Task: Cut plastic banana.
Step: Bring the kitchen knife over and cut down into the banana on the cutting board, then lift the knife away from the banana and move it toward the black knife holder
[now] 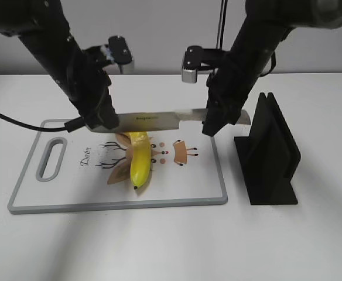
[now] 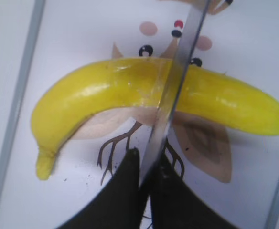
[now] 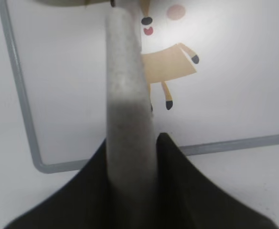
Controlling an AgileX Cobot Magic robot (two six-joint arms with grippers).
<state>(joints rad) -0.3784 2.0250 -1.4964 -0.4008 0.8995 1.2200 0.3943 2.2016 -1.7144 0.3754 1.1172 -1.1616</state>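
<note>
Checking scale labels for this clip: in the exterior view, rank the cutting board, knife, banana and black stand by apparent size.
1. Cutting board
2. Black stand
3. Knife, longer than the stand but much thinner, so that order is unsure
4. Banana

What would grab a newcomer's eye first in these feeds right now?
The long knife, held level between the left gripper and the right gripper, one at each end. Right beneath it, the yellow banana lies on the white cutting board; the left wrist view shows the blade crossing its middle.

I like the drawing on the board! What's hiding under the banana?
Under the banana lies the white cutting board with a cartoon deer print: antlers, brown ears, eyes and pink cheeks peek out. The middle of the deer's face is covered. The knife crosses above the banana.
</note>
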